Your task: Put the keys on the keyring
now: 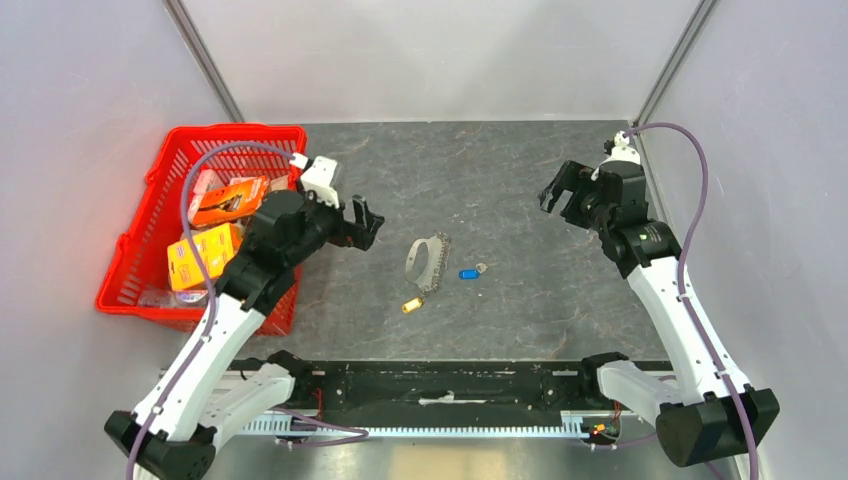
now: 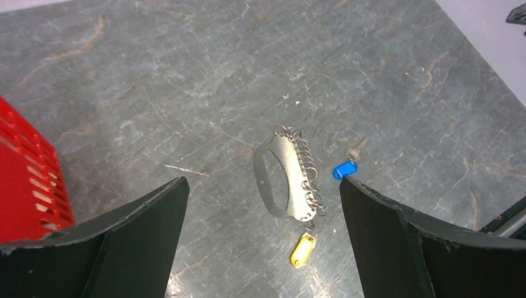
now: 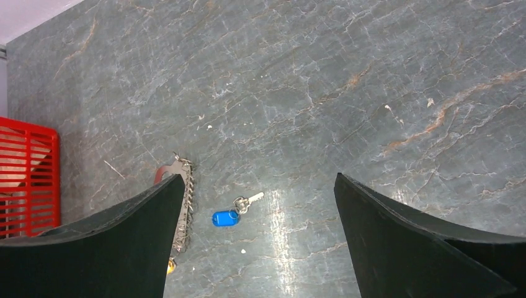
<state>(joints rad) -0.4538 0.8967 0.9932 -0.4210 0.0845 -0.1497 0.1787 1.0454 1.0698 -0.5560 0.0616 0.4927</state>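
Note:
The keyring is a grey metal curved plate with a row of small silver rings along one edge, lying flat mid-table; it also shows in the left wrist view and partly in the right wrist view. The yellow key tag lies at its near end, touching the last ring. The blue key tag with a small silver key lies just right of the keyring. My left gripper is open and empty, left of the keyring. My right gripper is open and empty, far right of it.
A red basket with orange and yellow packets stands at the left; its corner shows in the left wrist view and the right wrist view. Grey walls close in the table. A black rail runs along the near edge.

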